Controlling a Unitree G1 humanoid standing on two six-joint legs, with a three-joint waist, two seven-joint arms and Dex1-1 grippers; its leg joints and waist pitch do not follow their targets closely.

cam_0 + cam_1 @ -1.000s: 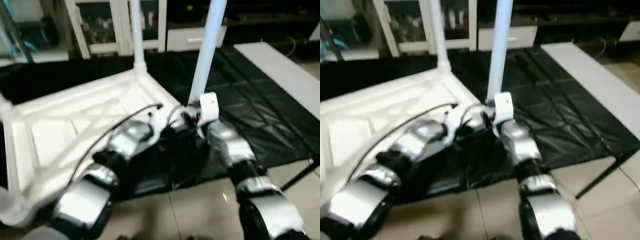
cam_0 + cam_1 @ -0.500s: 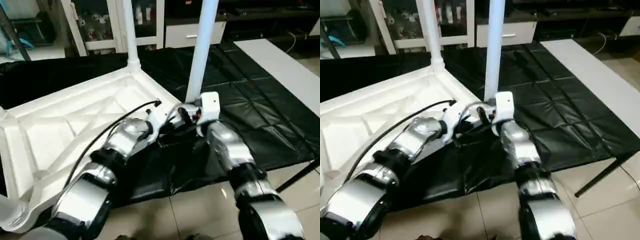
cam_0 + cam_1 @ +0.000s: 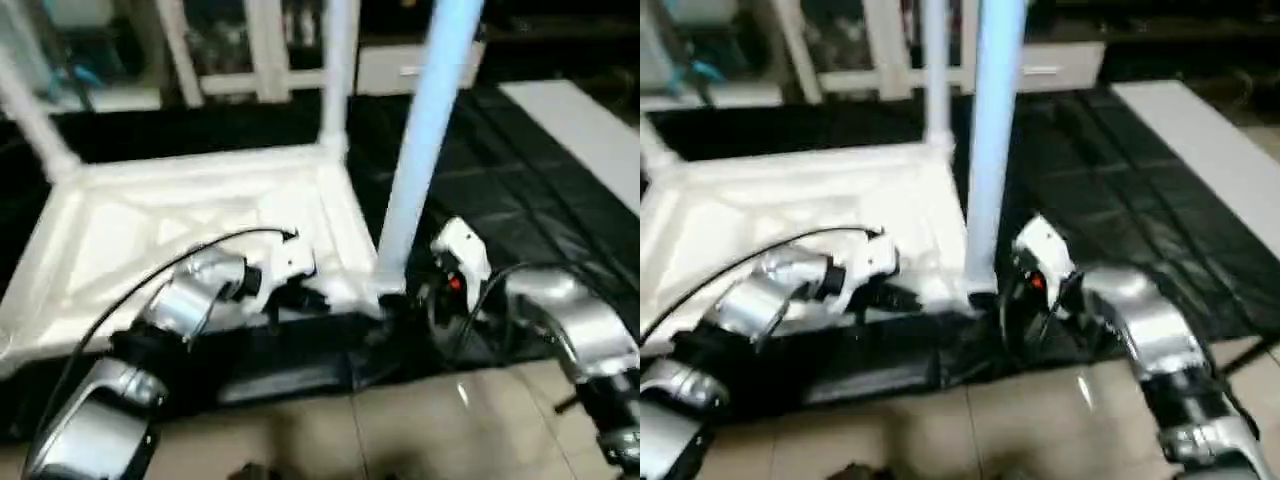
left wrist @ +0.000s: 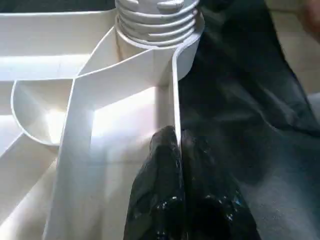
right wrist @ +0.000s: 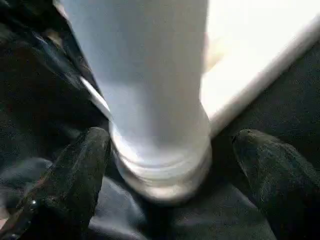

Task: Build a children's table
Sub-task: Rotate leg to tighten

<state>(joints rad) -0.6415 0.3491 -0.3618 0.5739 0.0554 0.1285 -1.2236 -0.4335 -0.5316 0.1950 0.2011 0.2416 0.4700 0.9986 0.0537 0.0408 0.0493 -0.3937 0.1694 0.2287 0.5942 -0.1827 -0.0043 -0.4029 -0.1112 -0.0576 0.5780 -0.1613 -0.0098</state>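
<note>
Black sheeting covers the bench point(image 3: 560, 190), and on it the tabletop point(image 3: 190, 215) is laid upside down, its ribbed underside facing up. Three legs are seen standing from its corners: one at the far left point(image 3: 30, 120), one at the far right point(image 3: 338, 70), and the nearest leg point(image 3: 425, 150) rising from the near right corner socket point(image 4: 159, 30), its long axis close to vertical and reaching toward twelve o'clock in the head views.

On the near rim of the tabletop, at about nine o'clock from that socket, the left gripper point(image 4: 178, 150) is closed tight, the thin rim wall pinched between its fingers point(image 4: 160, 170). The right gripper point(image 5: 170, 150) is spread wide at about three o'clock from the leg's base, one finger point(image 5: 82, 160) on each side of the tube and neither seen pressing on it.

The coming move is judged to turn on this near leg: its foot sits directly between the right gripper's fingers, so the right arm is the nearer one for any further seating or turning, while the tabletop is steadied by the left. Whether the leg is fully seated cannot be told. A fourth leg may remain to be fitted.
</note>
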